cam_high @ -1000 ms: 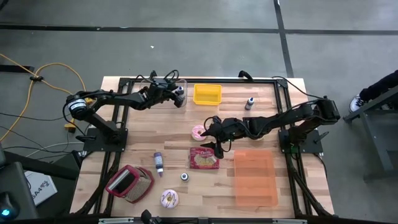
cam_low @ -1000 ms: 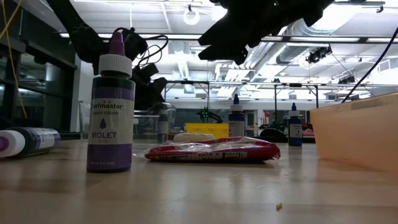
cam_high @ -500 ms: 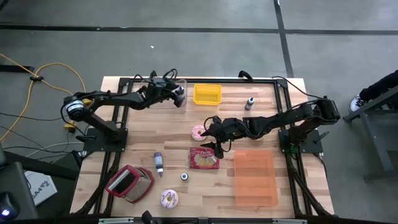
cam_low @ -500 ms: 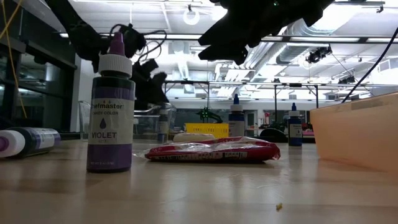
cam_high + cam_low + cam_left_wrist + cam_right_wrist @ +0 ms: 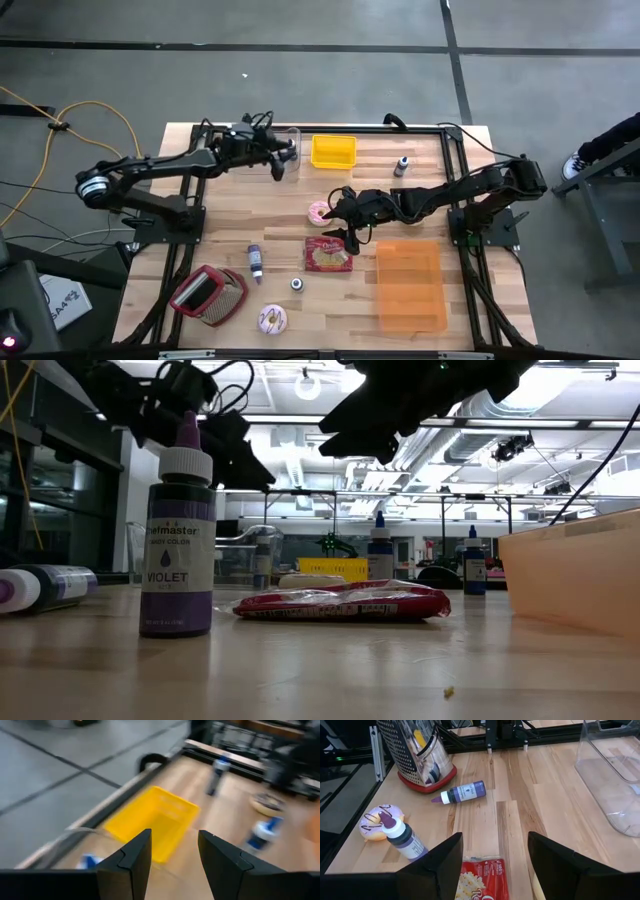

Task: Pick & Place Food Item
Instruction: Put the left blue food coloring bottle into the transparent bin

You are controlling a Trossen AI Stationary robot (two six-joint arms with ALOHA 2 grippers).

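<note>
Right gripper [image 5: 343,222] hovers open and empty above the table; red snack packet [image 5: 329,254] lies flat just beyond its fingertips [image 5: 432,870], not between them. Left gripper [image 5: 283,159], open and empty, hangs near the yellow bin [image 5: 333,151].

Wooden table [image 5: 401,234] — yellow bin [image 5: 333,151], orange tray [image 5: 410,283], donuts [image 5: 272,319]

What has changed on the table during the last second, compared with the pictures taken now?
The left end effector, open and empty, lifted over the clear container and swung a little toward the front of the table; its arm drew back. Nothing was taken hold of or let go. The right end effector kept hovering open above the red snack packet, and all objects stayed in place.
</note>
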